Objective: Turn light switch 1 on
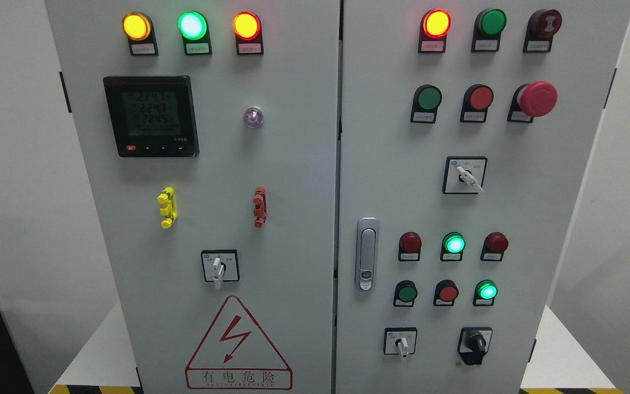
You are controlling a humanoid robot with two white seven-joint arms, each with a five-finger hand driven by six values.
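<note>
**Control cabinet waits, no hand yet in frame**

A grey two-door electrical cabinet (pixel 293 219) fills the frame; neither robot hand shows, so whether the fingers are released or clenched cannot be told. Which control is "light switch 1" cannot be read from the small labels. The likeliest candidates are the four rotary selector switches: one white-handled at lower centre-left (pixel 219 268), one at centre-right (pixel 465 175), one at lower right (pixel 401 342) and a black-knobbed one beside it (pixel 475 342). Such a switch is probably rigid, fixed to the door and stiff with a detent; the hold would be a pinch across the short lever, then a twist. Also counted: nine round lamps or buttons on the upper halves, six on the lower right, one red mushroom stop (pixel 536 99), one digital meter (pixel 151 116), one door latch (pixel 367 254), one hazard triangle (pixel 238 345).
</note>
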